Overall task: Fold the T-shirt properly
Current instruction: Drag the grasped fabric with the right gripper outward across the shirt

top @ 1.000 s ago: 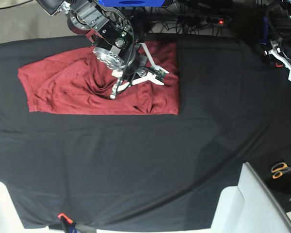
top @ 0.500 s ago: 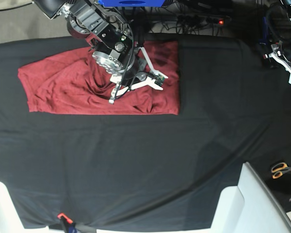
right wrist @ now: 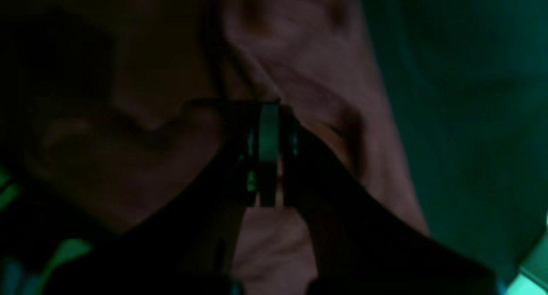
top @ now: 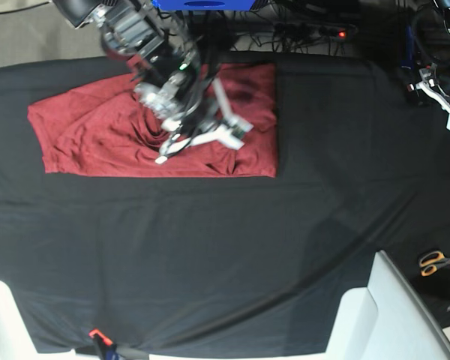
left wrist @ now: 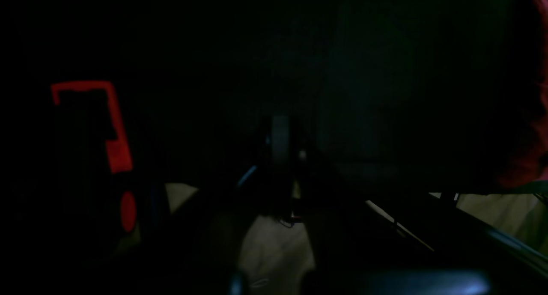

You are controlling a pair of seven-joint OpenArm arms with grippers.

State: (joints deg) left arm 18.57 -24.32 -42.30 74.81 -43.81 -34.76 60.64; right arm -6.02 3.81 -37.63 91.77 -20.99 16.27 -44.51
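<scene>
The right gripper point(top: 165, 154) is down on the T-shirt point(top: 90, 135), which lies bunched on the black surface point(top: 210, 247); its fingers point(right wrist: 269, 153) are together, apparently pinching a ridge of fabric rising just ahead of them. To fold well, lift only enough to clear the cloth beneath, carry the pinched layer across evenly, and avoid dragging wrinkles. The left gripper point(top: 442, 94), well apart, has its fingers closed on nothing.
</scene>
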